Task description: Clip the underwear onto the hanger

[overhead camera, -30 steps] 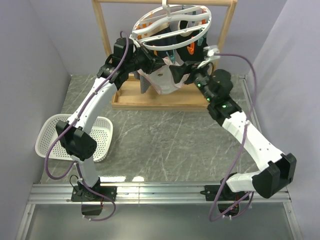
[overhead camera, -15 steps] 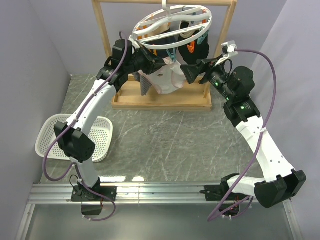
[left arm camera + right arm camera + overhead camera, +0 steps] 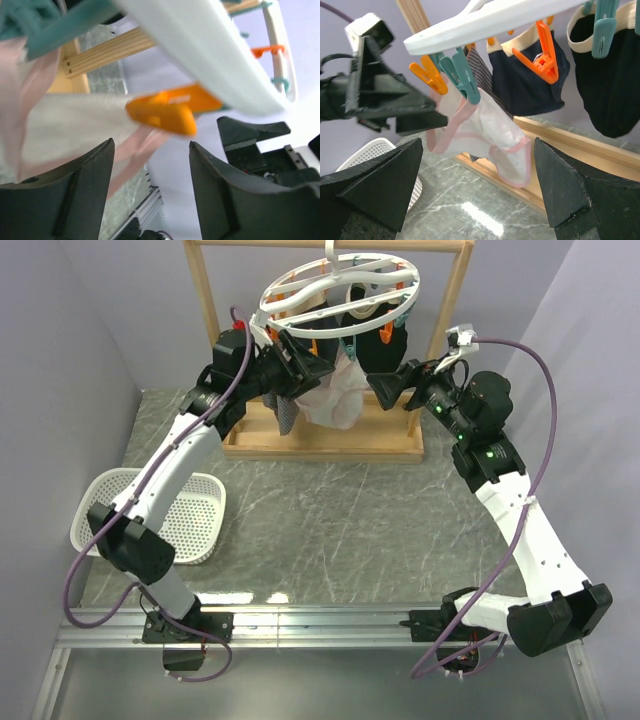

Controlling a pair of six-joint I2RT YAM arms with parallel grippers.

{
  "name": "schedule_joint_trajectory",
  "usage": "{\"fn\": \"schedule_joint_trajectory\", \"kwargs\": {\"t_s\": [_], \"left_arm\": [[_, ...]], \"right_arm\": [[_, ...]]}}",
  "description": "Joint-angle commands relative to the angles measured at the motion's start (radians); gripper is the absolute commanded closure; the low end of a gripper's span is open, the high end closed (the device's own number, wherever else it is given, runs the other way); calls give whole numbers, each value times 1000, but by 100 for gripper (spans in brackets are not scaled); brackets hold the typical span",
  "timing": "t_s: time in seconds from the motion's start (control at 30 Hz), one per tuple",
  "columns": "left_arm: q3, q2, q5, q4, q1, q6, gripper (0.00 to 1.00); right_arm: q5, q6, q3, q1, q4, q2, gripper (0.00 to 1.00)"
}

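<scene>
Near the counter's left edge we see a white basket (image 3: pixel 205 515). Farther back, the left gripper (image 3: pixel 150 146) and right gripper (image 3: pixel 479 145), both with fingers apart, flank the underwear (image 3: pixel 335 395), which hangs from a teal clip (image 3: pixel 467 82) of the hanger (image 3: pixel 485 22). The hanger hooks on a wooden rack (image 3: pixel 320 445) at the counter's far edge.

No readable text — no labels, brands, numbers anywhere.

The pale pink-trimmed briefs (image 3: pixel 335 400) hang under the white oval plastic hanger (image 3: pixel 295 300) on the wooden frame rack (image 3: pixel 320 445) at the back of the grey marble desk (image 3: pixel 330 525), between the left claw (image 3: pixel 318 368) and the right claw (image 3: pixel 385 388).
</scene>
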Motion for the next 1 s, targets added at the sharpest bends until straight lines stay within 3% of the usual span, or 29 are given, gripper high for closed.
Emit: {"fn": "schedule_joint_trajectory", "kwargs": {"t_s": [0.0,0.2,0.47,0.6,0.8,0.97], "left_arm": [[-39,-83,-58,-8,-28,145,33],[-128,-177,-149,-21,-86,369,28],[-295,-356,-166,-92,-110,682,1],[-374,-442,-158,-148,-88,791,1],[-470,-481,-14,-289,86,887,1],[-541,-493,-141,-312,130,922,1]], "right_arm": [[-14,-14,33,-17,-4,-45,2],[-22,-47,22,-31,-72,-68,1],[-29,-135,-2,-80,-254,-117,1],[-52,-176,-59,-120,-331,-148,0],[-43,-260,-188,-146,-429,-200,0],[0,-264,-350,-152,-425,-227,0]]}}
